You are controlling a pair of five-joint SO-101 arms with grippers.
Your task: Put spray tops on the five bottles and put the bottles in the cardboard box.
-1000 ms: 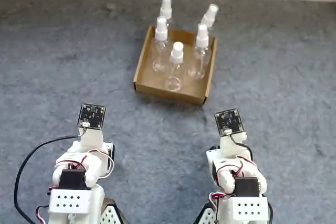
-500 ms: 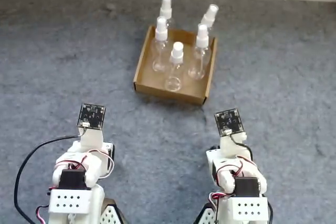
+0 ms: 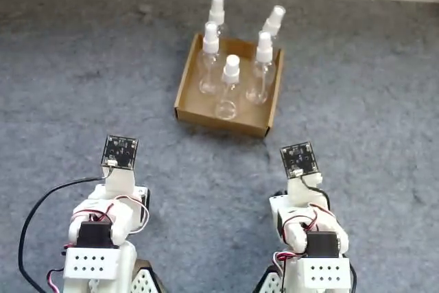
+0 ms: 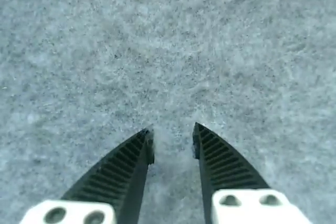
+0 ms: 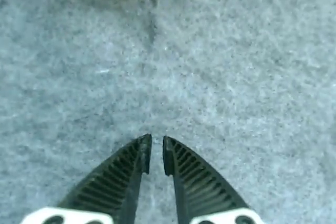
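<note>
From above, three clear bottles [image 3: 227, 97] with white spray tops [image 3: 232, 65] stand in the shallow cardboard box [image 3: 184, 94], and two more stand at its far wall, inside or behind I cannot tell; they are likely light, slick and stiff, best pinched at the neck. In the left wrist view the left gripper [image 4: 171, 141] is empty, ribbed jaws narrowly apart, over grey felt [image 4: 157, 35] short of the box. In the right wrist view the right gripper [image 5: 156, 153] is nearly closed and empty, with a corner of the box ahead.
</note>
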